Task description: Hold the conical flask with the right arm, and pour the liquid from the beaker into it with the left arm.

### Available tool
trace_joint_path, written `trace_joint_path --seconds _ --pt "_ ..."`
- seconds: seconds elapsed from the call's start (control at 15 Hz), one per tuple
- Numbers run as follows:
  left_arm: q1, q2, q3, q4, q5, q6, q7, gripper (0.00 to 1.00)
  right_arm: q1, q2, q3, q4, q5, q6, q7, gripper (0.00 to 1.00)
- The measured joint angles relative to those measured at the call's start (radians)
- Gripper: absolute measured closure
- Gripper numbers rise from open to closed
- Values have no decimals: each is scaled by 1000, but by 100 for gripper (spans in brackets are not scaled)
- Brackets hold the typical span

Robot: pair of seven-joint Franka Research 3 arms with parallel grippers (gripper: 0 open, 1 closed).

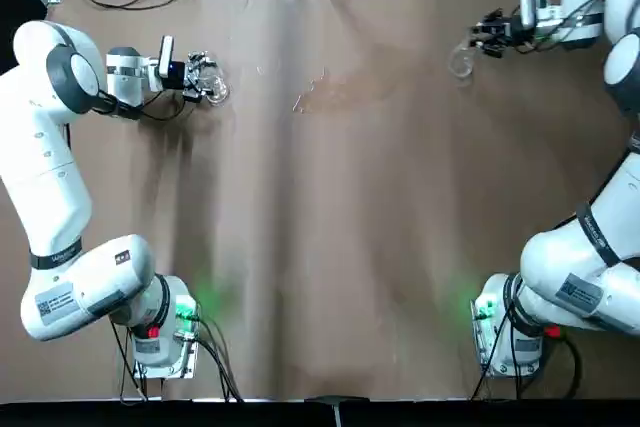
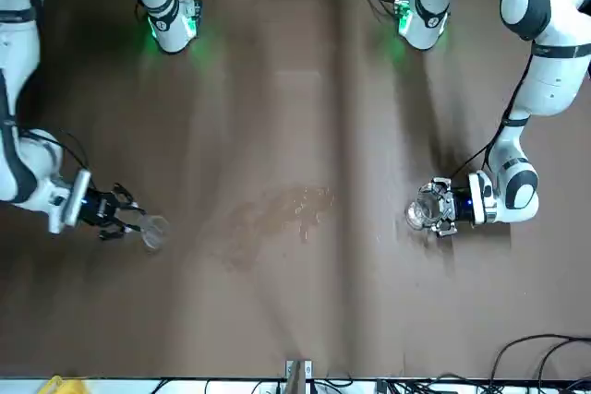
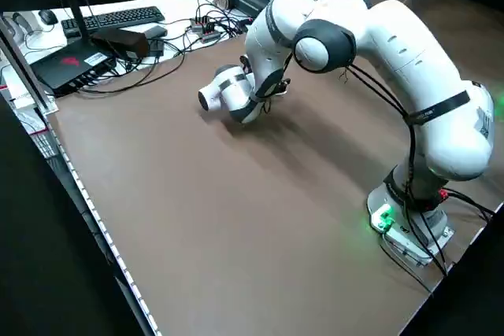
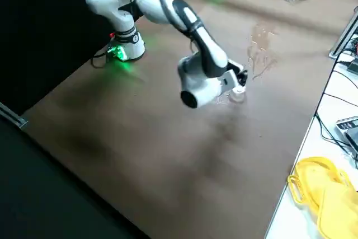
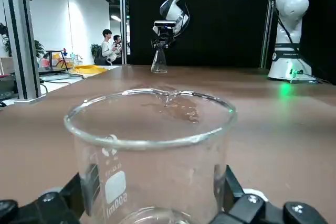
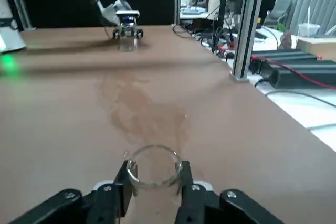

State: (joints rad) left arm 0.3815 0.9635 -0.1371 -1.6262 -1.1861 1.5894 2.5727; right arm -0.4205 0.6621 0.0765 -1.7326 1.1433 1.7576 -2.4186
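Left tool (image 5: pixel 153 195) grasping beaker (image 5: pixel 152 161), base cut off; right tool (image 6: pixel 155 190) clenching flask (image 6: pixel 154 166), body obscured

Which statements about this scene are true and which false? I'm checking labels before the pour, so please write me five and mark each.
1. The left gripper grips the clear glass beaker with straight sides. True.
2. The right gripper holds a wide-mouthed bowl. False: it holds the clear, narrow-necked conical glass flask.
3. The beaker is directly over the flask's mouth. False: they are far apart, on opposite sides of the brown tabletop.
4. A wet patch lies on the tabletop between the grippers. True.
5. The yellow items lie beside the left arm's base. False: they are on the white surface beyond the tabletop's edge.
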Motion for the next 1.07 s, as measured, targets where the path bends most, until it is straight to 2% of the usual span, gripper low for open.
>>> trace_joint_path --seconds 0.33,0.73,1.07 --pt "0 0 8 4 0 1 0 0 -96 2 1 26 -153 -74 -6 61" --pt "0 0 50 11 10 1 11 0 -143 38 2 30 -197 -113 -62 61" --pt "17 -1 51 20 85 1 30 0 -150 47 4 38 -201 -125 -64 59"
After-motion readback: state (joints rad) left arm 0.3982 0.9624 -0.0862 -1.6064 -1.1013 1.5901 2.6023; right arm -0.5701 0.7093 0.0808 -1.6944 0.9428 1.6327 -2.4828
